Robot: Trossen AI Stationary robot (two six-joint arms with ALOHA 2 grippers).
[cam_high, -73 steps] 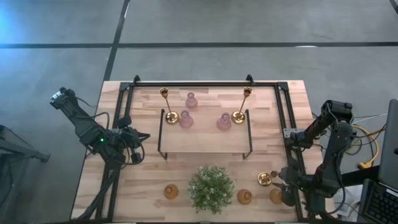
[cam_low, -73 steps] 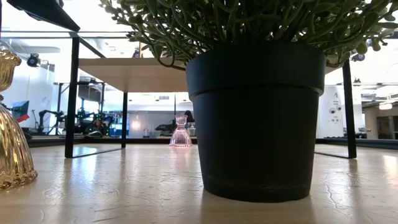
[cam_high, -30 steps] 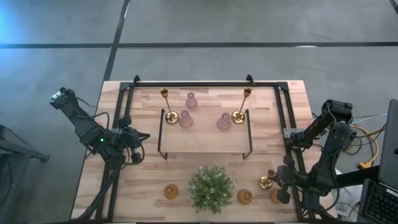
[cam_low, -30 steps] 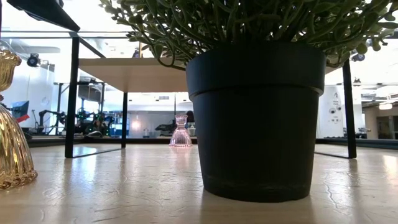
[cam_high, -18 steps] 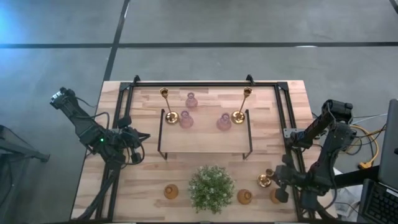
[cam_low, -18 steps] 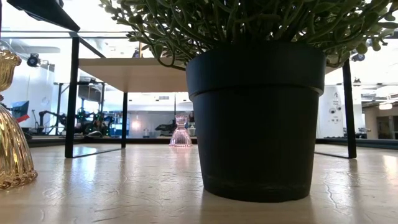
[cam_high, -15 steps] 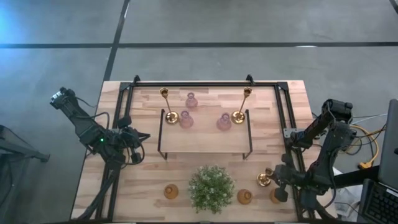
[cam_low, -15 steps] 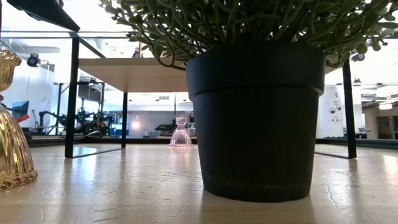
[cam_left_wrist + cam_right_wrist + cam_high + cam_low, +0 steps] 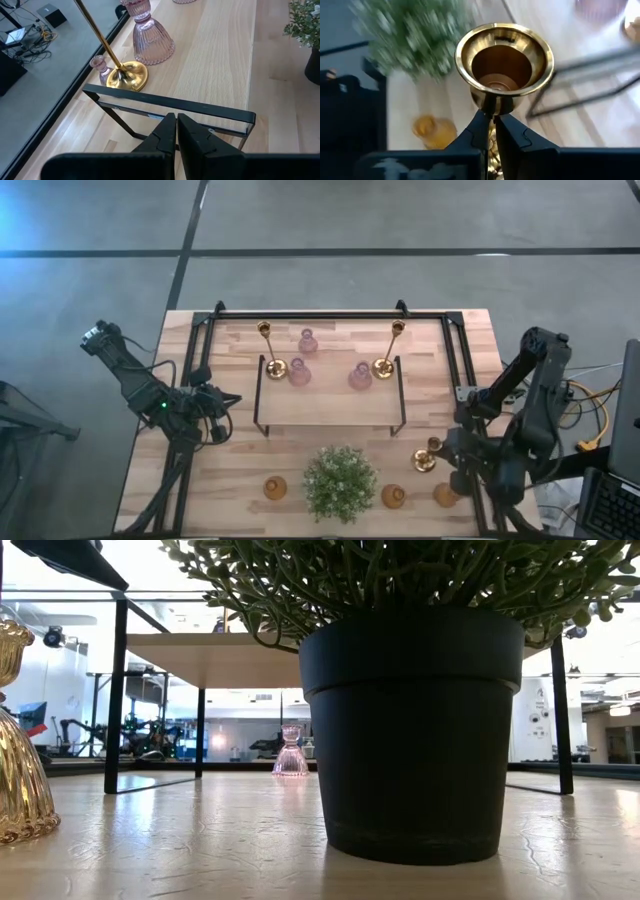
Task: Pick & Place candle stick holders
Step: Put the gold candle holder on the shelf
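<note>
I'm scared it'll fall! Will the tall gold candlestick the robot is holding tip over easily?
Probably yes. The brass candlestick is tall and slim, so it likely tips if bumped. The right claw pinches only its thin, shiny stem, which might slip. Its round base should steady it once set down.

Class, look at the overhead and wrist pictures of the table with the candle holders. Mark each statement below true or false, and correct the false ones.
1. The right gripper is shut on the stem of a slim shiny brass candle stick holder. True.
2. The left gripper holds a squat pink glass holder. False: it is shut and holds nothing, waiting at the table's left side.
3. The bushy green plant stands on the raised black-framed shelf. False: it stands on the wooden table, in front of the shelf.
4. Two brass stick holders stand at the shelf's far corners, one at and one at. True.
</note>
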